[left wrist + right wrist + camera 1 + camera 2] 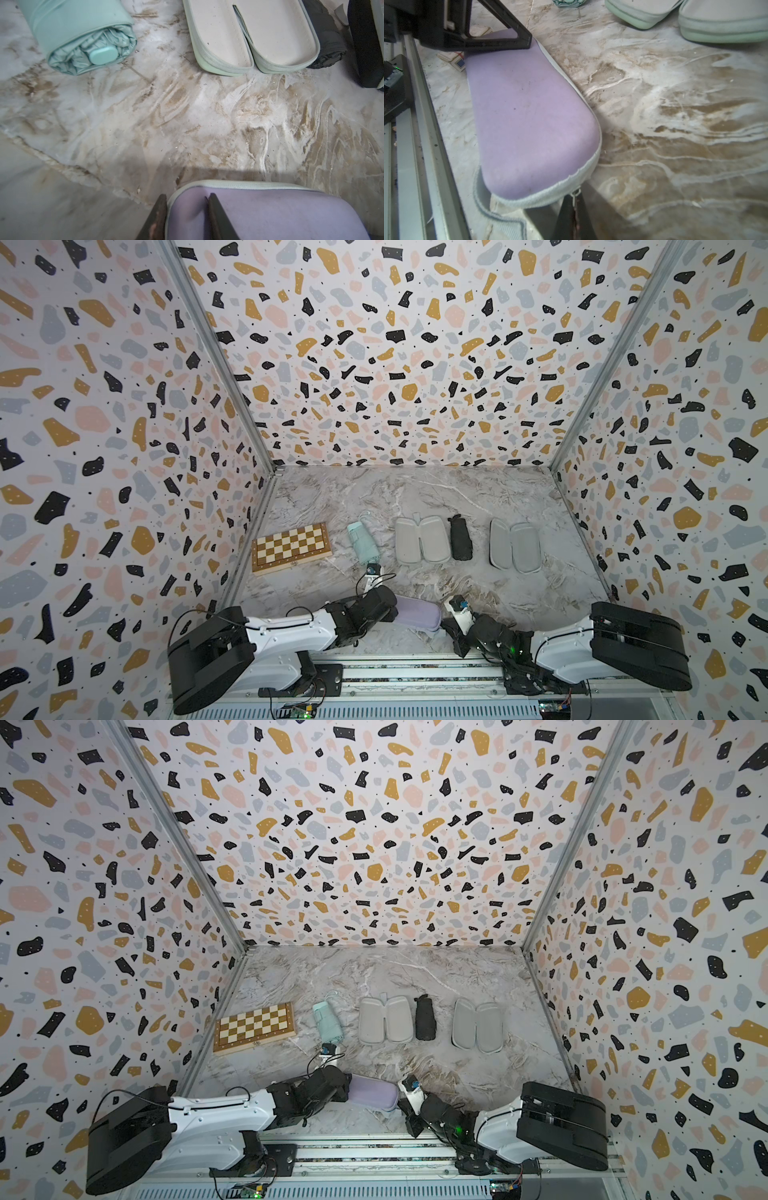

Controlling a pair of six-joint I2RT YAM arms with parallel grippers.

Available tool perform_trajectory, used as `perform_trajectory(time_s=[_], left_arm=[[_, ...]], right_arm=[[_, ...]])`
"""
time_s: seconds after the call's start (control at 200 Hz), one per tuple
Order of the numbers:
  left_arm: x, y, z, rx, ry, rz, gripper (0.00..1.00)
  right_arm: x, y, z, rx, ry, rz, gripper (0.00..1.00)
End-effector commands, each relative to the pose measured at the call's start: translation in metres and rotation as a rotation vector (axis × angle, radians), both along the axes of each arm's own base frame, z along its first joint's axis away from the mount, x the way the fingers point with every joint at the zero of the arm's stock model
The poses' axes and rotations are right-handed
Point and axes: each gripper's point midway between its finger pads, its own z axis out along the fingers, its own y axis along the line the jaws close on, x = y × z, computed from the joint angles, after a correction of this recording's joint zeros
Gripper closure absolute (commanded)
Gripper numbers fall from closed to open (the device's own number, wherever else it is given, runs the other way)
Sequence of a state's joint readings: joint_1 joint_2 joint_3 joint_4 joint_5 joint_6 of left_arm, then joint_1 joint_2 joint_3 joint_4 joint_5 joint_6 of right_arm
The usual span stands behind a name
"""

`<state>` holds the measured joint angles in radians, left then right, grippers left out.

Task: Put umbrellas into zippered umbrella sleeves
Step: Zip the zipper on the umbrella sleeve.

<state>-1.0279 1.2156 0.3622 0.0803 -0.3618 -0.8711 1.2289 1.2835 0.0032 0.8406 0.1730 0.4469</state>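
A closed lilac sleeve [417, 614] [372, 1092] lies near the table's front edge between my two arms. My left gripper [188, 196] is shut on its left end, one finger on the lilac top and the other at the zip edge. At the opposite end my right gripper [574, 199] is shut on the small metal zipper pull [576, 192]. Further back lie a mint green umbrella [363, 541] [83, 35], an open mint sleeve [422, 540] [249, 37] showing grey lining, a black umbrella [460, 539], and an open black-backed sleeve [515, 547].
A checkered wooden chessboard box [291, 547] sits at the left by the wall. The metal rail [415, 672] carrying both arm bases runs along the front edge. Patterned walls close in the left, right and back of the marble table [415, 497].
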Motion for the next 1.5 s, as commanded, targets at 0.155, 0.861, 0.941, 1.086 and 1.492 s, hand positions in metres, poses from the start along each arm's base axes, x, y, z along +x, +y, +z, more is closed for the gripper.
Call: perform_trajectory(time_s=[0.155, 0.861, 0.941, 1.086, 1.492], left_arm=[[-0.001, 0.029, -0.029, 0.213, 0.028, 0.044, 1.00], [0.014, 0.040, -0.017, 0.212, -0.041, 0.095, 1.00], [0.012, 0.036, -0.017, 0.205, -0.031, 0.076, 1.00], [0.013, 0.043, -0.021, 0.236, -0.033, 0.090, 1.00], [0.023, 0.047, -0.011, 0.210, -0.064, 0.120, 1.00]], right_arm=[[-0.019, 0.012, 0.004, 0.014, 0.021, 0.079, 1.00], [-0.046, 0.045, 0.015, 0.062, 0.023, 0.215, 1.00], [-0.044, 0.052, 0.015, 0.047, 0.008, 0.221, 1.00], [-0.050, 0.058, 0.019, 0.068, 0.014, 0.252, 1.00], [-0.053, 0.053, 0.024, 0.049, -0.029, 0.257, 1.00]])
